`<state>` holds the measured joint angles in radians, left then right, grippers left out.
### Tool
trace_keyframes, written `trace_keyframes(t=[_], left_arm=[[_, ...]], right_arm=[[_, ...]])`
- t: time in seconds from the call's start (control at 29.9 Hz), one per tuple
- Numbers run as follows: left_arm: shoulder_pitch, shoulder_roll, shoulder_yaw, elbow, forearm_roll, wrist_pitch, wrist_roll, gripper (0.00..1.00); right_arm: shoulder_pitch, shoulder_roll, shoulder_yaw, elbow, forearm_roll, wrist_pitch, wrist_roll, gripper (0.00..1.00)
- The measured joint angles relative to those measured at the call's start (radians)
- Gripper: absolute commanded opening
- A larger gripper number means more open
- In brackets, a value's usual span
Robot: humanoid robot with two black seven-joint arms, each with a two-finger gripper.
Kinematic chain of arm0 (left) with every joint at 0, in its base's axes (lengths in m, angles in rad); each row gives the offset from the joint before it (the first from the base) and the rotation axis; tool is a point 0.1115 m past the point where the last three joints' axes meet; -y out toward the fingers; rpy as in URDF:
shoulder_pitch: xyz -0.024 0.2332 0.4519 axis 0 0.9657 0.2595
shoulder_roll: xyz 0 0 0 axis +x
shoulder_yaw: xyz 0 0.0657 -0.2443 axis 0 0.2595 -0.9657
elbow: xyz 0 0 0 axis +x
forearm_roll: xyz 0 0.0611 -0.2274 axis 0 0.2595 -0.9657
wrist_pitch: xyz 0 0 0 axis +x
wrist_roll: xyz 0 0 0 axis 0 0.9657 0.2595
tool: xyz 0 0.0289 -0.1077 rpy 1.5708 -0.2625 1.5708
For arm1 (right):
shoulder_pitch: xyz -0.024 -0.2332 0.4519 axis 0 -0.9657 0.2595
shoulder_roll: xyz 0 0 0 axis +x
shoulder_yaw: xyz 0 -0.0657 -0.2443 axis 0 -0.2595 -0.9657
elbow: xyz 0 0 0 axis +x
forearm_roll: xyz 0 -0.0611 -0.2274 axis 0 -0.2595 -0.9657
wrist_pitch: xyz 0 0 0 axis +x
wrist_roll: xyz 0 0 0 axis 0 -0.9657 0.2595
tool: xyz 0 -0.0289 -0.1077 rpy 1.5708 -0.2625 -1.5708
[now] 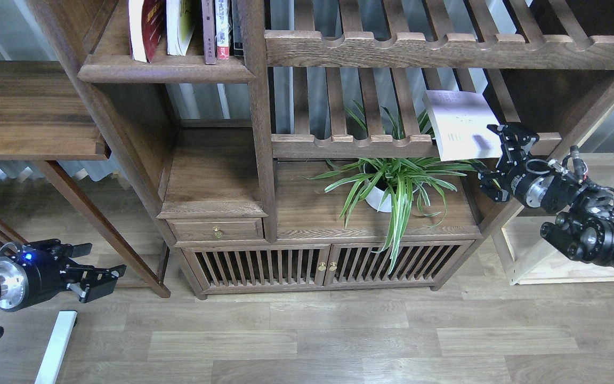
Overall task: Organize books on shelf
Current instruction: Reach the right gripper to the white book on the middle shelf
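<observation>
A: Where are the books?

B: Two stand on the shelf (166, 72) at upper left: the red book (144, 29) leaning near its left edge and the yellow-green book (180, 26) just beside it, with three thin books (221, 29) pressed against the upright post (259, 117). The board's rounded front lip is bare, and there is open room left of the red one.

A: And the third?

B: The pale book (459, 125) sits tilted on the slatted rack (371, 145), its lower edge overhanging the scalloped front rail, above the spider plant (392, 184).

A: The right gripper?

B: The right gripper (499, 160) is at the pale book's lower right corner, jaws apart, one finger above that corner and one below; I can't tell whether they touch it. The cabinet's slanted side post (563, 160) runs close behind the arm.

A: Left?

B: The left gripper (99, 264) hangs low over the floor (339, 341), jaws apart and holding nothing, with free space around it.
</observation>
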<state>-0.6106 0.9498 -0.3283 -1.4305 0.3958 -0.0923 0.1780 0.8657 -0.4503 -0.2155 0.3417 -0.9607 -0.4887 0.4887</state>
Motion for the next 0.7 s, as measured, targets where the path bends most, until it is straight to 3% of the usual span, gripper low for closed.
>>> trace_keyframes(t=[0.3,0.6,0.7], left_arm=[[-0.001,0.0,-0.008,0.001,0.0,-0.001,0.0,0.86],[-0.002,0.0,-0.014,0.001,0.0,0.0,0.001,0.86],[-0.002,0.0,-0.014,0.001,0.0,0.0,0.001,0.86]], right_arm=[[0.002,0.062,0.001,-0.089,0.0,0.0,0.0,0.73],[0.0,0.082,-0.042,-0.123,-0.001,0.0,0.0,0.4],[-0.001,0.082,-0.053,-0.125,0.001,0.0,0.0,0.35]])
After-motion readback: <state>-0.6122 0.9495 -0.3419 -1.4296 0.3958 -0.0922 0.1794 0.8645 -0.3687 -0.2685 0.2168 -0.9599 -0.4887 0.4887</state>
